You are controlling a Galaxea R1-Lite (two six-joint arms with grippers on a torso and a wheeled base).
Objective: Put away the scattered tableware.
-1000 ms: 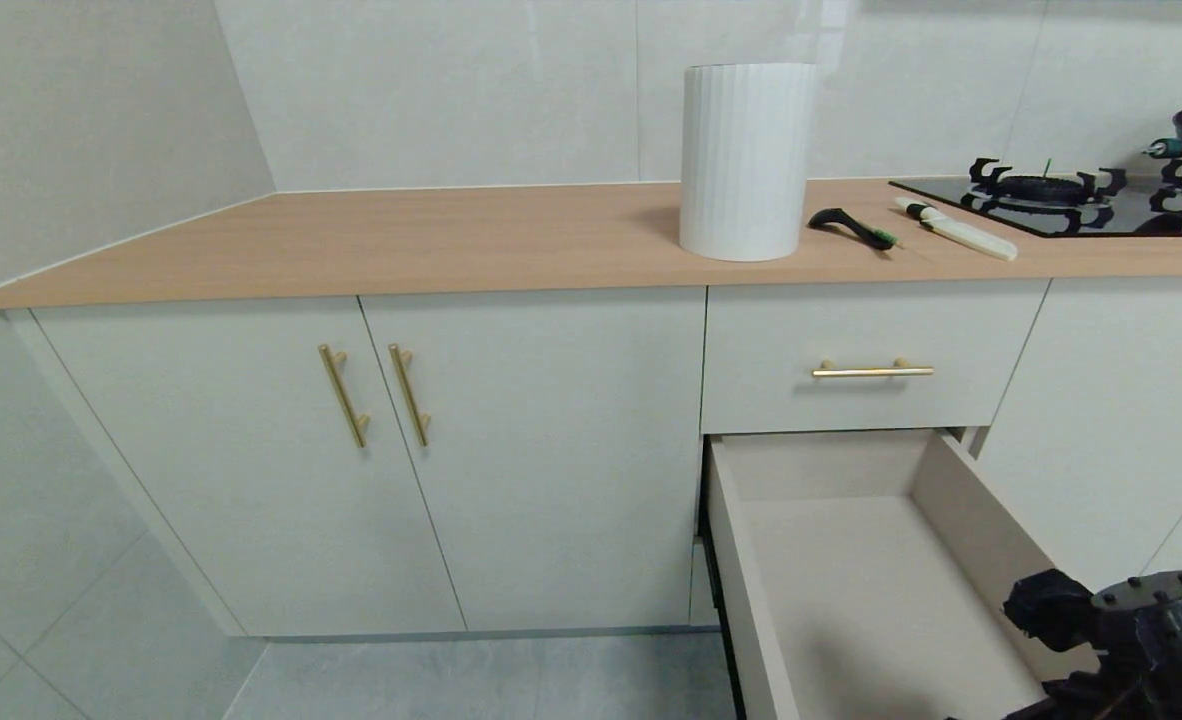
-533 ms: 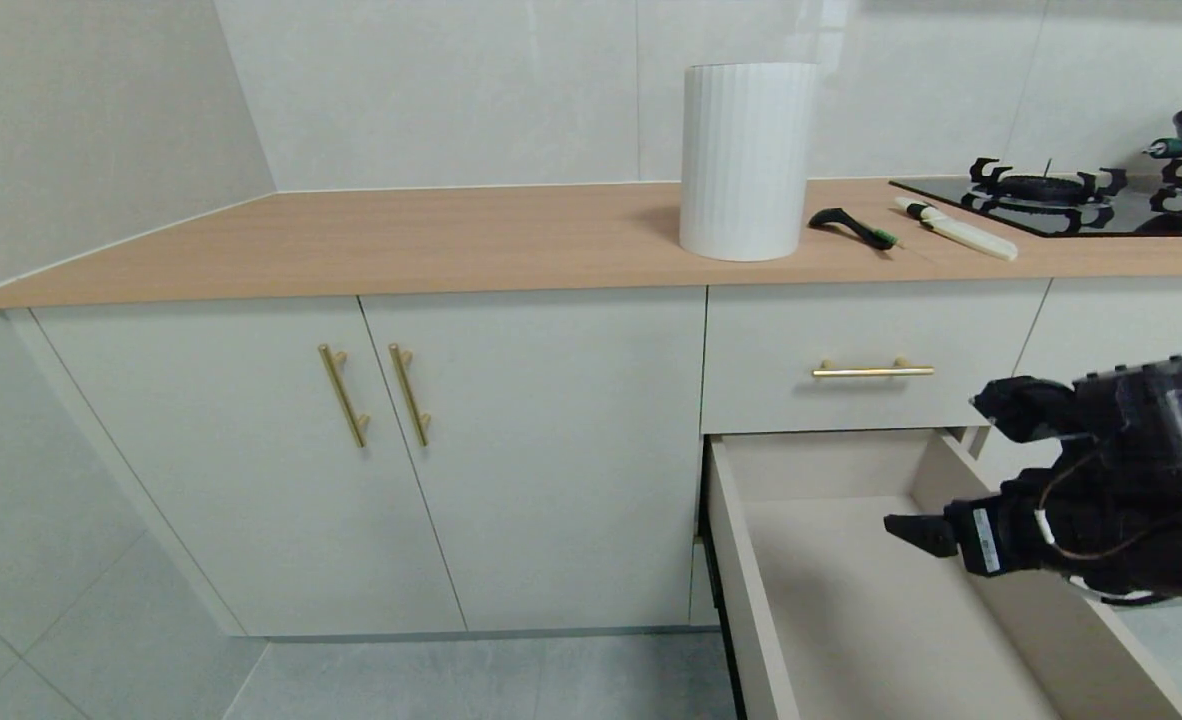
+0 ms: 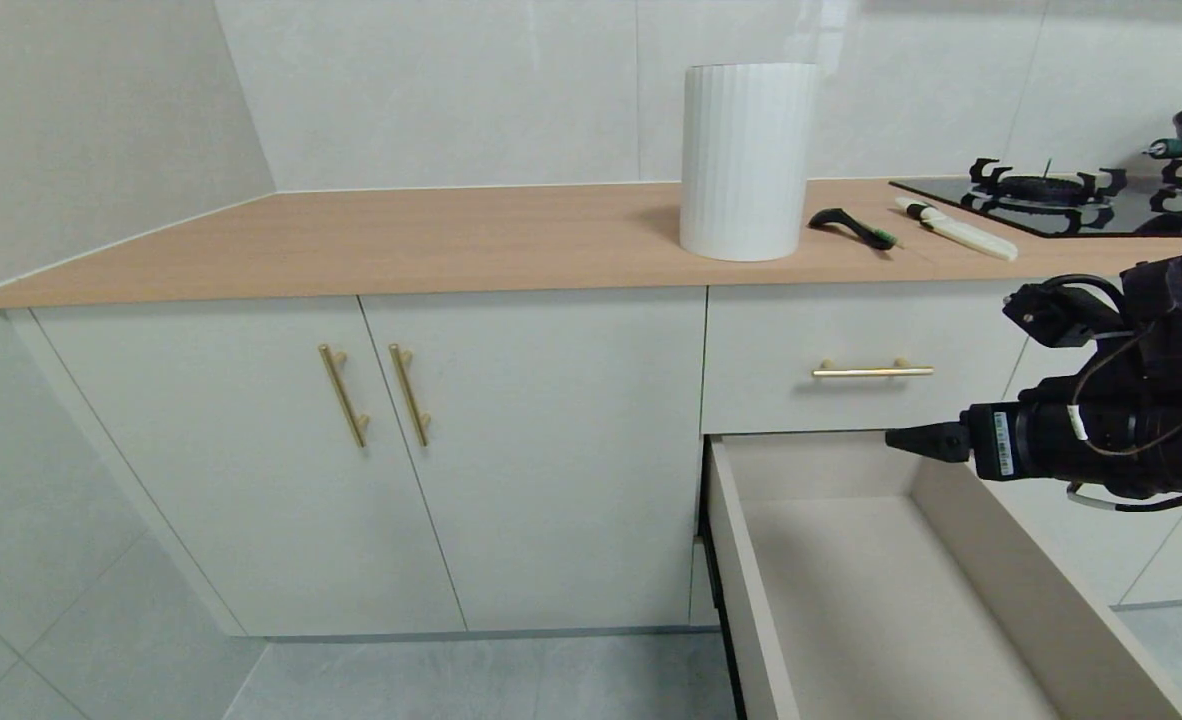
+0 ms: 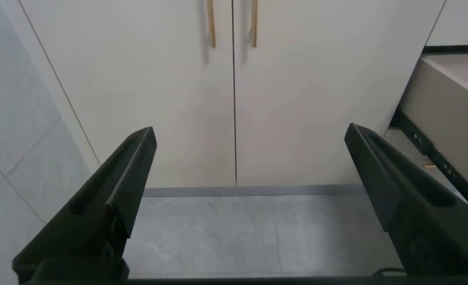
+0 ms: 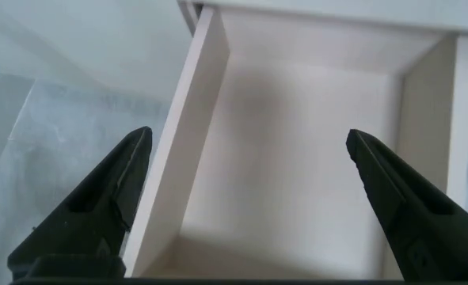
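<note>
While the right claw point(image 5: 248, 133) is hanging wide apart over the open drawer point(image 3: 741, 560), the black-handled utensil point(image 3: 851, 227) and white knife point(image 3: 956, 229) are lying on the table point(image 3: 451, 240) above and beyond it; both are looking light, stiff, slim and probably slippery, so pinching across each handle's middle is seeming safest.

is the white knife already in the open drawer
No, the white knife lies on the countertop, up above the pulled-out drawer.
</note>
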